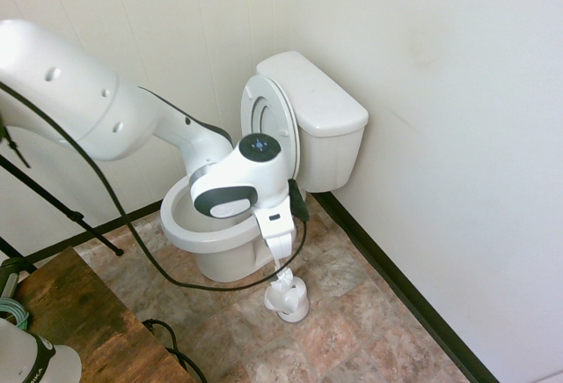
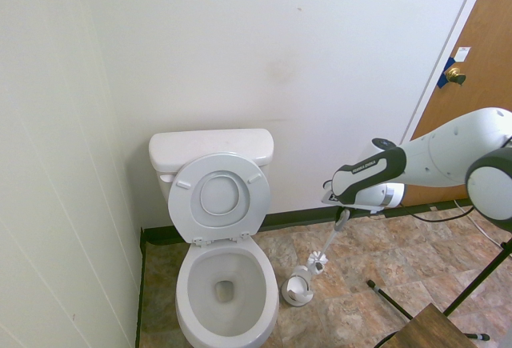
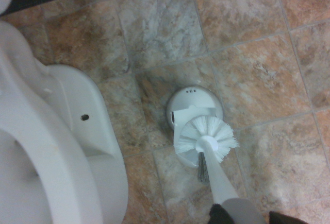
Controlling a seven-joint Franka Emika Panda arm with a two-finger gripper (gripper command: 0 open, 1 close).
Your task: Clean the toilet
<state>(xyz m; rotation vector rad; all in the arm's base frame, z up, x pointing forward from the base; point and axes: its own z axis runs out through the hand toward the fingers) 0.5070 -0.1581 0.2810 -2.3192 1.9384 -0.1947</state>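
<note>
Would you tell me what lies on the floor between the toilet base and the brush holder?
Only bare tile: in the wrist view nothing lies between the toilet base and the brush holder. The brush hangs just above the holder.

The toilet (image 2: 220, 264) stands on the floor (image 2: 376, 252) against the back wall, its seat and lid raised and leaning on the tank (image 2: 210, 148). Just beside the bowl, on the door's side, sits the brush holder (image 2: 296, 290). The brush (image 2: 318, 262) hangs above the holder — clear of it, tilted — with its handle running up into the tool (image 2: 342, 215).
</note>
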